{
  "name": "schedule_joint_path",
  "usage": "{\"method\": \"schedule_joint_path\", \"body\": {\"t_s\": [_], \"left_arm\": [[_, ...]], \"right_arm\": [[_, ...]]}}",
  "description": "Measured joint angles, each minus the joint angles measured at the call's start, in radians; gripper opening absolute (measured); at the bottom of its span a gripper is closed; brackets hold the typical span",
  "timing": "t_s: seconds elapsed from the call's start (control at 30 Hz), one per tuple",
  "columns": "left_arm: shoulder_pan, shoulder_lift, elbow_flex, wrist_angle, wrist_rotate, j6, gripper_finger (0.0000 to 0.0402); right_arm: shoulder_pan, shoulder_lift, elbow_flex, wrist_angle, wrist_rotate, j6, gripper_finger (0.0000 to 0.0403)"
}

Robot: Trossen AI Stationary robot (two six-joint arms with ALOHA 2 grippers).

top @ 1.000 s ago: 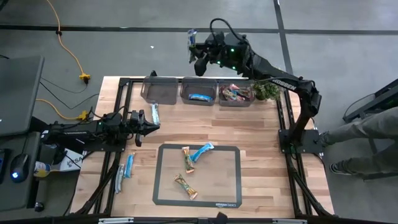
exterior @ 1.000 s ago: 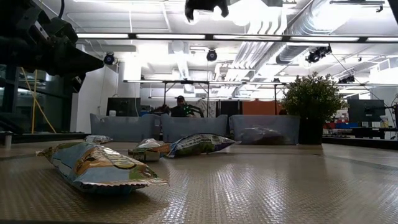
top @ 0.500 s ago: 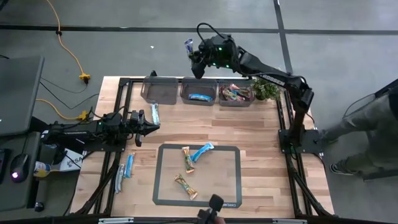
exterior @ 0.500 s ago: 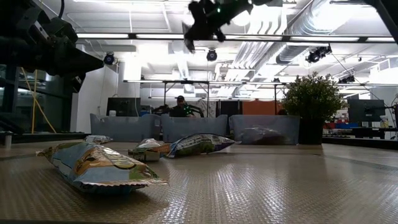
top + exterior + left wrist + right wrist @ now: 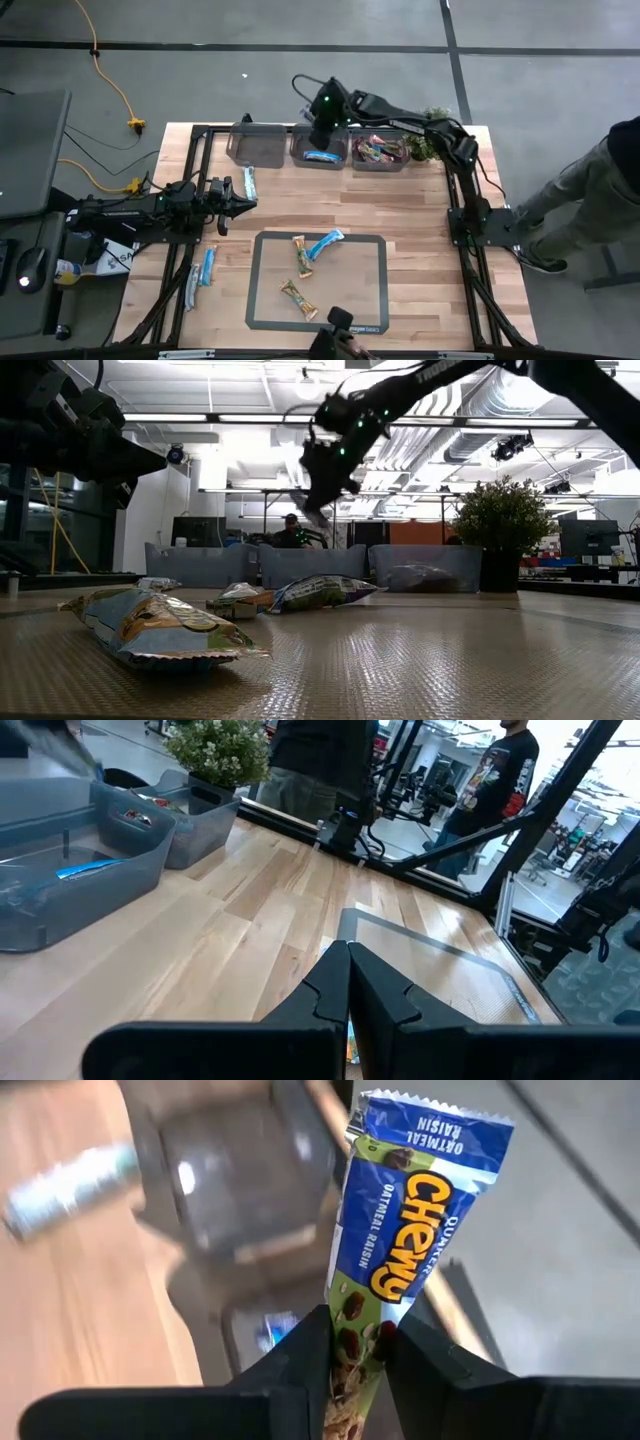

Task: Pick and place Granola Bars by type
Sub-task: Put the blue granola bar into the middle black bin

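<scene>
Blue-and-green wrapped Chewy granola bar [image 5: 400, 1270] pinched upright in the right gripper [image 5: 358, 1355], above the far row of clear grey plastic bins [image 5: 318, 148]. Left gripper [image 5: 348, 982], fingers pressed together, empty, at the wooden table's [image 5: 420, 210] left.

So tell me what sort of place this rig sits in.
Probably a robotics lab or workshop. The low view shows exposed ceiling ducts and strip lights, with a person at a desk behind the bins. The left wrist view shows more dark metal frames and people standing.
</scene>
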Motion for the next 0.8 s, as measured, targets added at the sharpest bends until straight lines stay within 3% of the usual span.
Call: {"method": "schedule_joint_path", "body": {"t_s": [0.5, 0.8], "left_arm": [[0.000, 0.000, 0.000, 0.000, 0.000, 0.000, 0.0000], [0.000, 0.000, 0.000, 0.000, 0.000, 0.000, 0.0000]], "right_arm": [[-0.003, 0.068, 0.000, -0.198, 0.072, -0.320, 0.0078], [-0.003, 0.070, 0.000, -0.202, 0.056, -0.325, 0.0082]]}}
